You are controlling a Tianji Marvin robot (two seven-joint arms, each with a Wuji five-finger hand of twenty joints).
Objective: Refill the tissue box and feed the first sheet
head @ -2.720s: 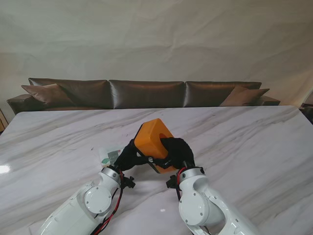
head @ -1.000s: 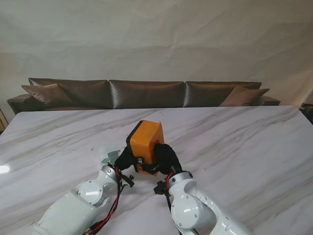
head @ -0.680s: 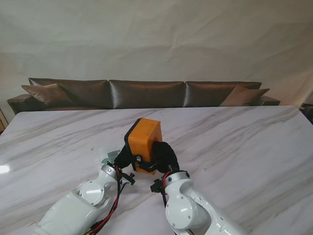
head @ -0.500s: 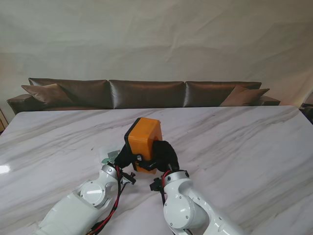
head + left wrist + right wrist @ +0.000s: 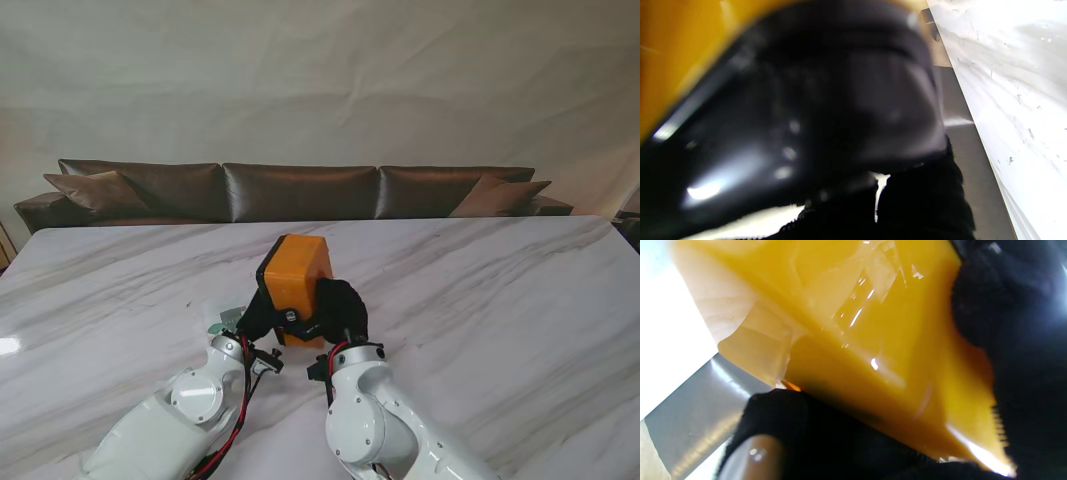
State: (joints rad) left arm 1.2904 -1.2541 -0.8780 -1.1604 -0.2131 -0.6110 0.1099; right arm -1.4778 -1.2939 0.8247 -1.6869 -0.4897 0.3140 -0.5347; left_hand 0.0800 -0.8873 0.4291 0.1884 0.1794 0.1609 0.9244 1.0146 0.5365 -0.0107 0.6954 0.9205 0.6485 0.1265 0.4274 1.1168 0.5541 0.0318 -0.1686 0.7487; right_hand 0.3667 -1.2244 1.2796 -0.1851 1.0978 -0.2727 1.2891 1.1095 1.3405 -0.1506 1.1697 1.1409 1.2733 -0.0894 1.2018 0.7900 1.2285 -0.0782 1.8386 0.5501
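Gripping from both flanks, the two black-gloved hands hold the orange tissue box (image 5: 297, 284) lifted off the marble table (image 5: 500, 300), in the lower middle of the stand view. The left hand (image 5: 257, 315) is closed on the box's left flank and the right hand (image 5: 340, 310) wraps its right side, so the box stands tilted between them with a plain orange face turned up toward the camera; the slot is not visible from the stand. In the right wrist view the orange surface (image 5: 853, 340) fills the frame, with a crinkled clear film (image 5: 873, 280) catching the light on it and a dark fingertip (image 5: 773, 420) pressed at its edge. The left wrist view is mostly a blurred dark shape, with a strip of orange in its upper left corner.

Just left of the left hand, a small pale packet (image 5: 222, 318) lies on the table; what it is I cannot tell.

The main risk, as I judge it, is slip: the smooth, glossy sides are held by side pressure alone, so turning the box further or easing one hand to regrasp could let it rotate or drop. Squeezing harder might instead buckle the walls or crush the film at the opening, spoiling the feed of the first sheet.
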